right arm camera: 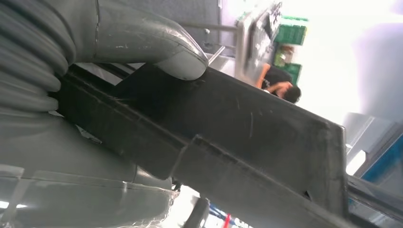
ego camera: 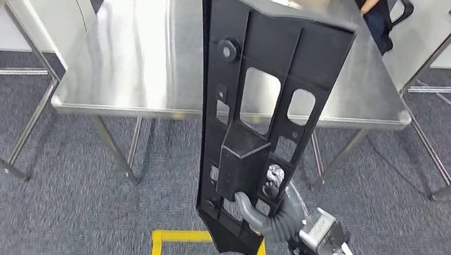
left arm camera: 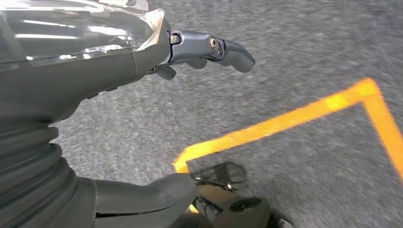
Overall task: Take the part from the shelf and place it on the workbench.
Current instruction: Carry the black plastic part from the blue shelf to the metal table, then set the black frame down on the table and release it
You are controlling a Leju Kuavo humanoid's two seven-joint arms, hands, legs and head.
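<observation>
Right hand grips part low, short of worktop near edge; top-heavy, may pivot. Left hand holds nothing.

We note the part hides the middle of the workbench behind it, and some of the right hand gripping its lower end. The workbench's far edge is in view near the top of the frame. The person is small but can be made out in the right wrist view.
</observation>
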